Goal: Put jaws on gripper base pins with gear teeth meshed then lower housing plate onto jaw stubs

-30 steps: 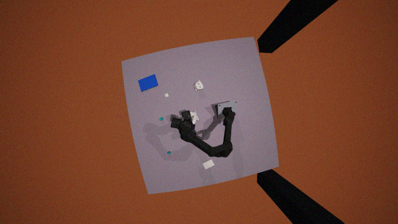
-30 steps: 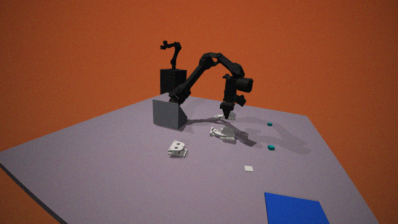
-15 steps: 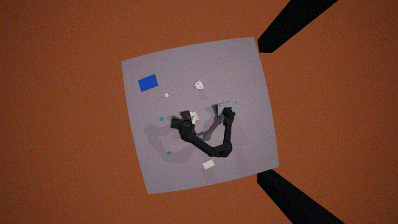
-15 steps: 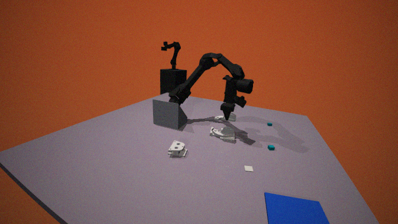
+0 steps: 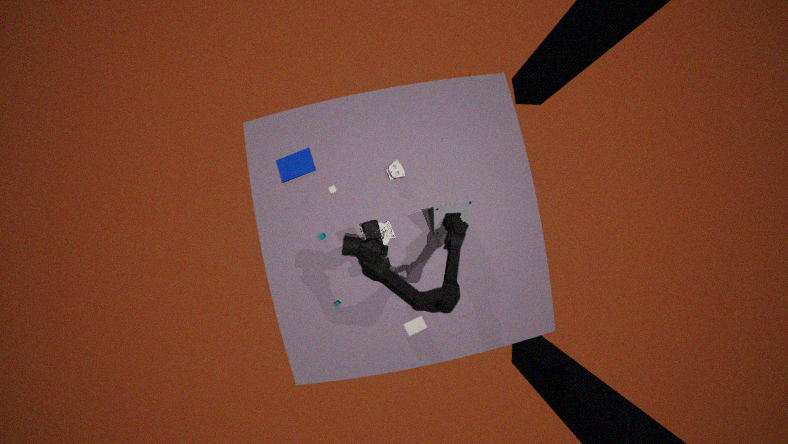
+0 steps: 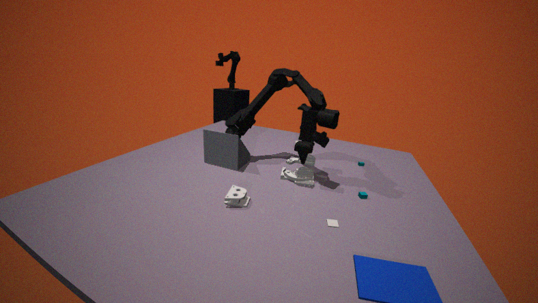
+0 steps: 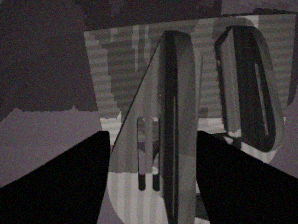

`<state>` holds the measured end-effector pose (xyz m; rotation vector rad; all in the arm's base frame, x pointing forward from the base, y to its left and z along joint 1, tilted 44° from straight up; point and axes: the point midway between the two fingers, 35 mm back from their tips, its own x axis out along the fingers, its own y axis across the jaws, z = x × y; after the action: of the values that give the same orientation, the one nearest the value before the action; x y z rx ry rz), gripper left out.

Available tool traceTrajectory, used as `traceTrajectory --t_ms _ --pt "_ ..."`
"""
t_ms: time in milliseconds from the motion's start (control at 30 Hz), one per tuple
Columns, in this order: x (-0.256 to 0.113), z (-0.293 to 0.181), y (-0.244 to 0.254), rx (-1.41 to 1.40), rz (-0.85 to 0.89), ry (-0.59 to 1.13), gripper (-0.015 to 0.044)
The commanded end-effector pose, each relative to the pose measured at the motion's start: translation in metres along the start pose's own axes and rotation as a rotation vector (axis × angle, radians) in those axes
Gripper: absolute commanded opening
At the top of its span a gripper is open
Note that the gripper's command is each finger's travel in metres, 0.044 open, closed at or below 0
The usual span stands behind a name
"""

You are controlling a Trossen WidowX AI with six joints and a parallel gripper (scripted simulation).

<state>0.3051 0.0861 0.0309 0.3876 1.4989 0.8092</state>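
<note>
My gripper (image 6: 303,162) (image 7: 151,141) is shut on a pale jaw (image 6: 292,160) (image 7: 125,187) with two slots, held upright in the wrist view and above the gripper base (image 5: 390,227) (image 6: 306,184) (image 7: 281,37). The other jaw (image 7: 255,95) is at the base's right side in the wrist view. The held jaw hides part of the base, and shadow makes the pins and gear teeth hard to see; whether the held jaw touches the base I cannot tell. The white housing plate (image 5: 395,169) (image 6: 237,195), with two round holes, lies apart from the base.
A blue sheet (image 5: 296,164) (image 6: 395,280), a small white tile (image 5: 332,189) (image 6: 332,223), two teal blocks (image 5: 322,236) (image 5: 336,303) (image 6: 360,163) (image 6: 362,195) and a cream rectangle (image 5: 415,325) lie around. A grey wedge (image 6: 221,150) stands by the arm's foot.
</note>
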Motion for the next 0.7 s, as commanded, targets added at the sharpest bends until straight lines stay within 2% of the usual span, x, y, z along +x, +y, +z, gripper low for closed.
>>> traceTrajectory --t_ms 0,667 --pt "0.008 -0.001 0.000 0.009 0.007 0.001 0.0134" --pt "0.021 -0.002 0.001 0.009 0.009 0.001 0.0134"
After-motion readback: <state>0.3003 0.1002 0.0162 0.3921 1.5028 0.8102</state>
